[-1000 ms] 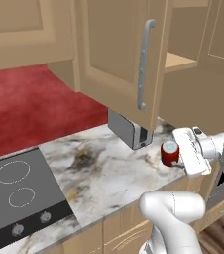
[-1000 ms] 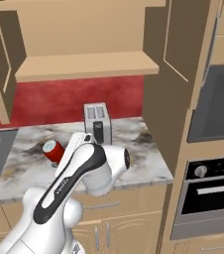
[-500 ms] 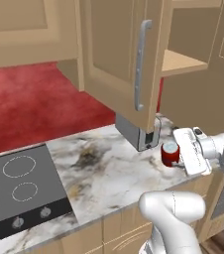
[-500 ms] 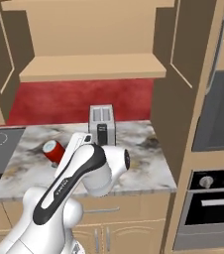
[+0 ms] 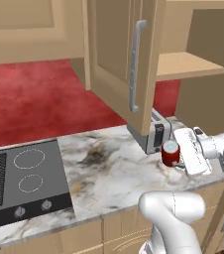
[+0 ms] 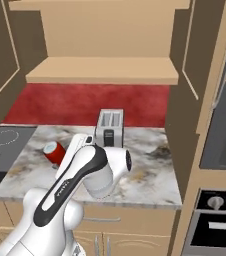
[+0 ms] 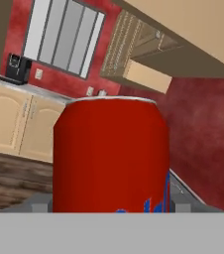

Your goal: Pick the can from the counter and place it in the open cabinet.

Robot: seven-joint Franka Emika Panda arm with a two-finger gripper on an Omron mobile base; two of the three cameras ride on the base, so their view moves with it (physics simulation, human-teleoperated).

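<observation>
The can (image 5: 170, 153) is clamped between the jaws of the gripper (image 5: 179, 155), at right of centre in the left base view, just above the tabletop (image 5: 109, 171). Lifting to the cabinet (image 6: 102, 70) shelf, upper centre in the right base view, is judged outstanding.

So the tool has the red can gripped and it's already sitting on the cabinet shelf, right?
Not quite. The tool does have the can gripped, but the can is down at counter level beside the toaster, well below the cabinet shelf. The left base view shows it.
</observation>
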